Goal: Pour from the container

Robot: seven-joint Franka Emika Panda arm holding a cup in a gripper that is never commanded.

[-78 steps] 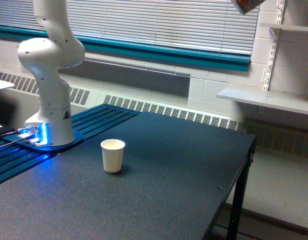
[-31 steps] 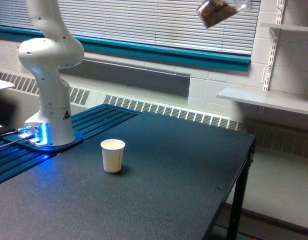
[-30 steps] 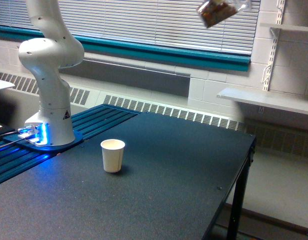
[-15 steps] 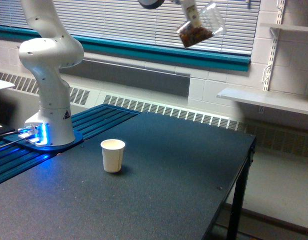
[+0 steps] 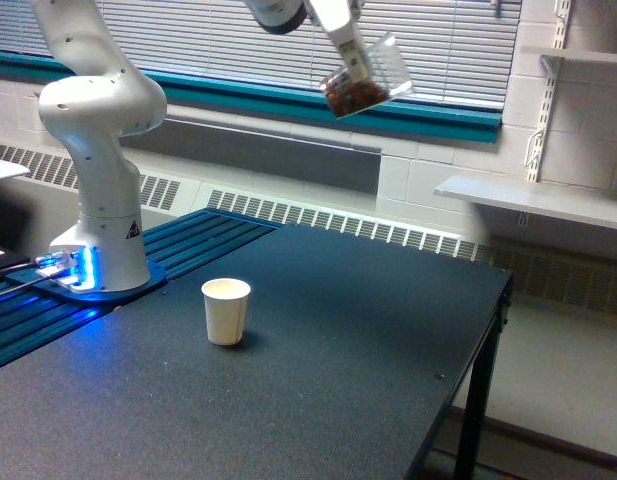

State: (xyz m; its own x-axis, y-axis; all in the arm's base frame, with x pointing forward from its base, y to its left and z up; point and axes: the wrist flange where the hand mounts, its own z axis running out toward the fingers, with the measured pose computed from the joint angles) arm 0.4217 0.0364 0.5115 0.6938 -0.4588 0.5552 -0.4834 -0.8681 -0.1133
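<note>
Exterior view, one arm at a dark table.

Item: container [image 5: 366,80]. Clear cup, brown granular bits settled in its lower end. Carried high in the air before the window blinds, tilted, mouth toward the exterior view's right and upward. Nothing spilling.

Item: gripper [image 5: 356,62]. Fingers clamped on the container's side; only the lower part of the hand shows, the rest cut off by the top edge.

Item: white paper cup [image 5: 226,311]. Upright on the table [image 5: 368,360], well below the container and toward the exterior view's left.

Step in hand, as I judge it: carriage to the pouring spot, no pour begun.

Next move calls for: bringing the container over the paper cup, lower, then tipping its mouth down.

Arm pose: base [image 5: 96,270] at the exterior view's left, column rising out of the top, wrist re-entering from above.
</note>
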